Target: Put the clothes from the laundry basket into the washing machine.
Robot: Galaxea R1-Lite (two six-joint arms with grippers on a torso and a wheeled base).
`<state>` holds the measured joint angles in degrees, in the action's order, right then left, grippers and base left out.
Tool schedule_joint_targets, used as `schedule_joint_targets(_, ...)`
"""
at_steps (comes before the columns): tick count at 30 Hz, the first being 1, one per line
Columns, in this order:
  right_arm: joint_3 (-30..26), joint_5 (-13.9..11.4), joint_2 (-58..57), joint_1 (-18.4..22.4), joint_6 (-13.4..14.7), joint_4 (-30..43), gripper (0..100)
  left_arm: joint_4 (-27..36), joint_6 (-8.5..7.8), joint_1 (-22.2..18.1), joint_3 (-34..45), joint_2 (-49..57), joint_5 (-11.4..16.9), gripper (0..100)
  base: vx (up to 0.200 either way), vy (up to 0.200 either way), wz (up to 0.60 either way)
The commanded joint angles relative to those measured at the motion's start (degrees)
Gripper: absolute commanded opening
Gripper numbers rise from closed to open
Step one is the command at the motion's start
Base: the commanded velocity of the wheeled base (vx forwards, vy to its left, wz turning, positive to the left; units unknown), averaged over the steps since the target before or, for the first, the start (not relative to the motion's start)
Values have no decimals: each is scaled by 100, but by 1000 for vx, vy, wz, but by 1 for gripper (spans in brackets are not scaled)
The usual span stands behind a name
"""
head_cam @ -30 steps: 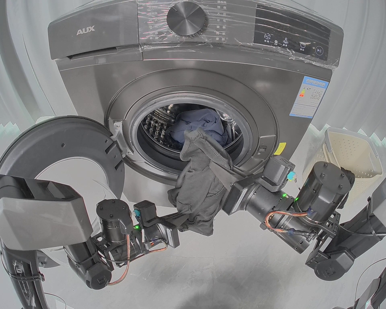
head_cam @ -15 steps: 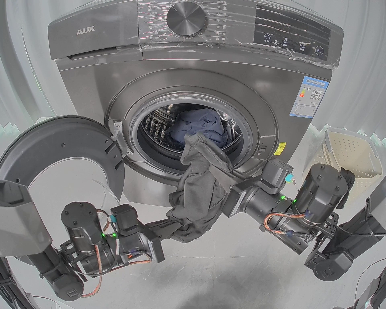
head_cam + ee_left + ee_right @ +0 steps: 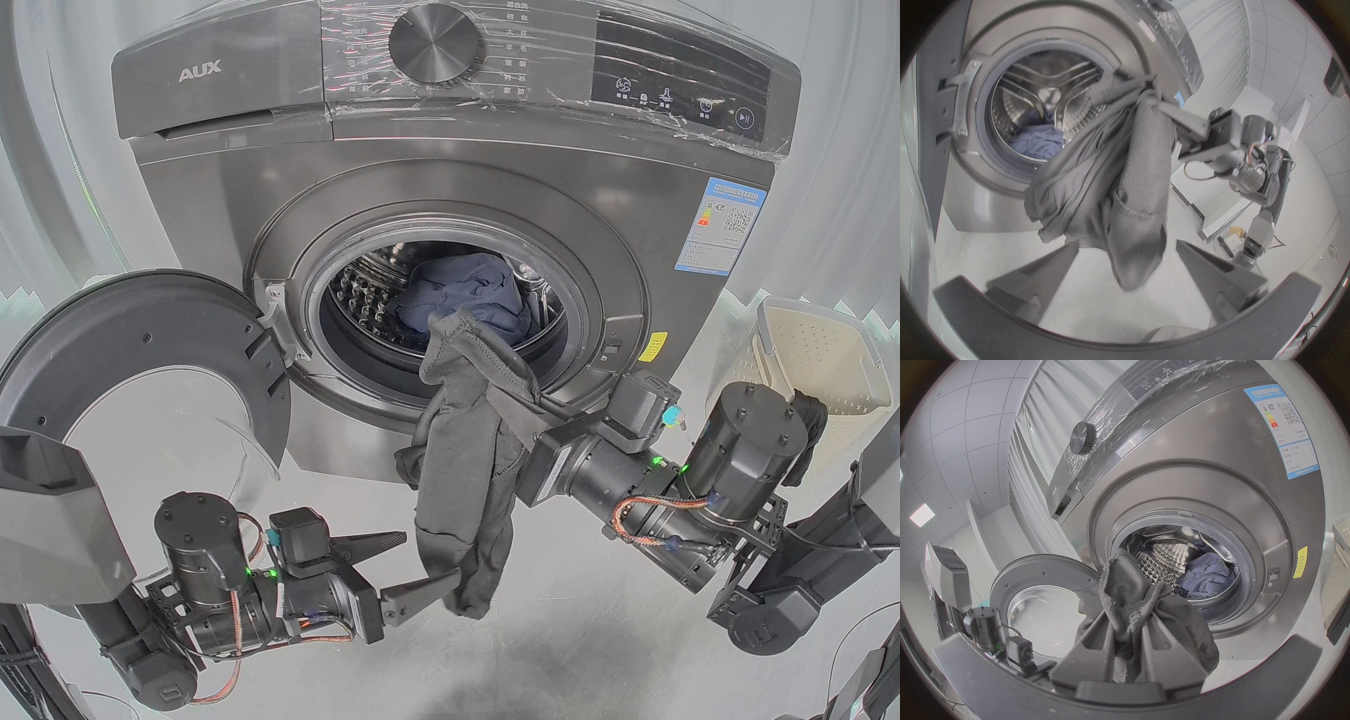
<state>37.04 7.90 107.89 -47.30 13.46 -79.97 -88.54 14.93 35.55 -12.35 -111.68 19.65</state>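
A dark grey garment (image 3: pixel 467 469) hangs in front of the washing machine's open drum (image 3: pixel 375 300), with my right gripper (image 3: pixel 502 398) shut on its upper part. In the right wrist view the fingers (image 3: pixel 1097 641) pinch the grey garment (image 3: pixel 1125 585) just outside the drum mouth. My left gripper (image 3: pixel 432 555) stands open low down, and the garment's lower end dangles free by its fingertips. From the left wrist camera the grey garment (image 3: pixel 1120 178) hangs beyond the spread left gripper (image 3: pixel 1127 244). A blue garment (image 3: pixel 464 286) lies inside the drum.
The round door (image 3: pixel 141 328) is swung open to the left of the drum. A cream laundry basket (image 3: pixel 825 361) stands at the right beside the machine, behind my right arm. Bare pale floor lies under the grippers.
My left gripper let go of the garment's lower part, opened and moved up a little. The grey garment now hangs straight from the right gripper, which barely moved.
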Motion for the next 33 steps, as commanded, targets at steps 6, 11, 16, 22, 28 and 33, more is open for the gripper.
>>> schedule_joint_targets(6,-21,1,-31,-16,-1,-19,0,-5,-70,5,-426,-891,-58,100,0,0,0)
schedule_joint_targets(11,-30,1,-40,-16,-1,-19,0,-5,-70,-13,-576,-1040,-199,100,0,0,0)
schedule_joint_targets(16,-30,1,-40,-16,-1,-19,0,-5,-140,-66,-602,-1146,-225,100,0,0,0)
schedule_joint_targets(22,-21,1,-40,-25,-1,-19,0,-5,-140,-74,-637,-1348,-207,100,0,0,0)
schedule_joint_targets(28,5,1,-13,-25,-1,-19,0,-5,-149,-39,-910,-1664,-207,100,0,0,0)
schedule_joint_targets(33,14,1,-4,-34,-1,-19,0,-5,-149,-48,-1252,-1875,-207,100,0,0,0)
